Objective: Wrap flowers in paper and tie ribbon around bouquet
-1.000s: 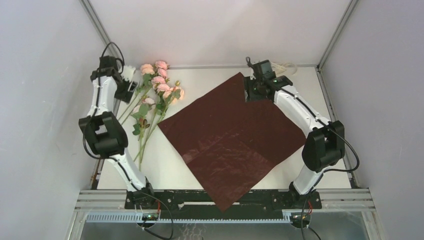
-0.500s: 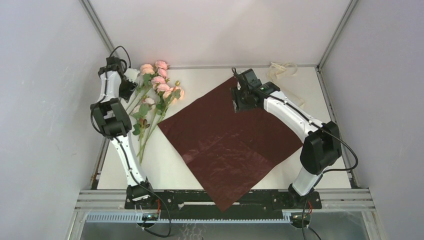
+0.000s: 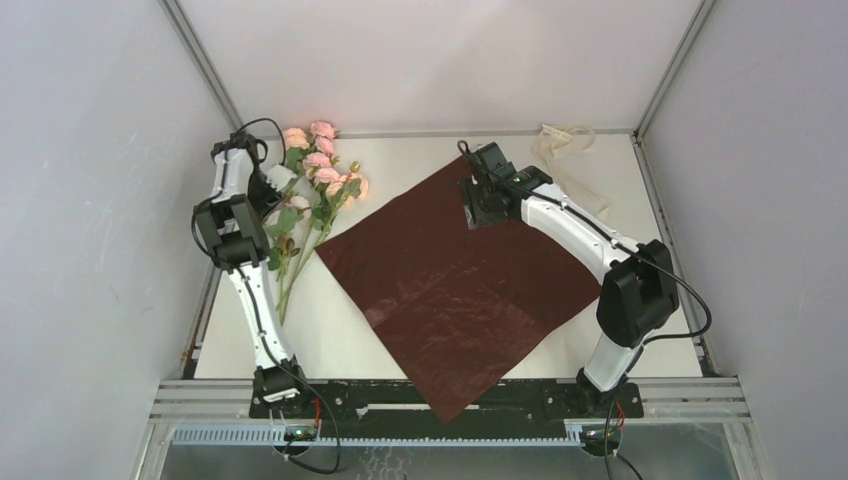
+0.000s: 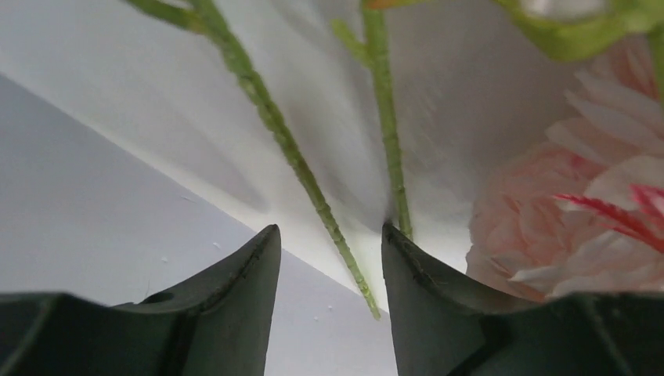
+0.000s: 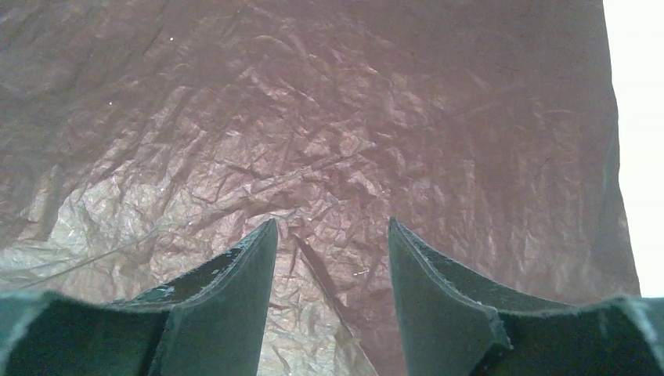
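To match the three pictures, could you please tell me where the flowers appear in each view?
Top: flowers lie far left on the table, beside the paper.
Left wrist: flowers fill the upper frame, beyond the left gripper.
Right wrist: not in it.
Shared landmark: the white table.

Soft, even white light fills the overhead view, which is sharp edge to edge, with only faint shadows under the arms on the pale table [image 3: 320, 330]. The left wrist view is bright and very close: the green stalks [image 4: 270, 117] cast wide, blurred shadows, and the pink bloom [image 4: 532, 227] at the right edge is out of focus. In the right wrist view the crinkled red paper [image 5: 391, 117] shows a pale sheen at lower left, and the strip of table along the right edge is blown out to white.
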Controlling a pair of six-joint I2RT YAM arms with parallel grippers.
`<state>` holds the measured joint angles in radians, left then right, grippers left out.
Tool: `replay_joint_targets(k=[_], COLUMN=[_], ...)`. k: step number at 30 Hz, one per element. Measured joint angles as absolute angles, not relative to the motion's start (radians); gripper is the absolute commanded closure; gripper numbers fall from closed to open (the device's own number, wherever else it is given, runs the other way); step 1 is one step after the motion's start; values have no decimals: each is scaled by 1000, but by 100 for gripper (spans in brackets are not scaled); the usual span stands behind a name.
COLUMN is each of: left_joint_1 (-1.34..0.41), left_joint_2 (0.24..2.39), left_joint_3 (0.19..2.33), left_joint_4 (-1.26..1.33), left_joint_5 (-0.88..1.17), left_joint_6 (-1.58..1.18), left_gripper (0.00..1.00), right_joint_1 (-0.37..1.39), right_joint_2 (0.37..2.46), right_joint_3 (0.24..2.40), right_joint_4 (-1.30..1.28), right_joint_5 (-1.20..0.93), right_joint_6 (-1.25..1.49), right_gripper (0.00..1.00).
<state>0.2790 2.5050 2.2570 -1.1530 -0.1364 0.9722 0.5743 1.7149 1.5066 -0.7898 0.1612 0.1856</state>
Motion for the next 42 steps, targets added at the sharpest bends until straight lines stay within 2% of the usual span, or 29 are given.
replay_joint_targets(k=[2,6,12,15,17,19,20,26,32,39,40,42], left_joint_1=[278,276,248,237,238,243,248,298,368,435,436,436], left_joint_2=[2526,2538,2465,2455,2440,2431,2428,2371,2141,1894,1870,1855], left_joint_3=[2292,2303,2117,2084,2058,2037,2028,1944,1575,1193,1153,1116], left_joint_4=[-1201,-1302,-1372,-1391,-1389,-1388,-1386,-1324,-1136,-1074,-1091,-1144], left_joint_5=[-138,-126,-184,-202,-199,-194,-190,-154,-110,-73,-72,-69], left_joint_6=[1010,1081,1161,1159,1150,1126,1106,960,915,966,980,1002], left_gripper=[48,60,61,67,77,96,99,100,100,99,92,71], right_joint_1=[582,590,591,591,591,591,591,592,595,607,609,613], right_joint_2=[1718,1718,1712,1699,1687,1675,1668,1654,1652,1631,1629,1626], right_joint_3=[1507,1507,1506,1500,1492,1484,1478,1463,1463,1462,1462,1462], right_joint_4=[-791,-801,-804,-803,-805,-803,-803,-804,-804,-804,-804,-804], right_joint_5=[174,195,216,224,228,231,233,243,253,253,254,255], right_joint_6=[185,185,185,185,186,186,186,186,185,186,186,185], right_gripper=[37,37,37,38,38,37,37,37,37,37,37,37])
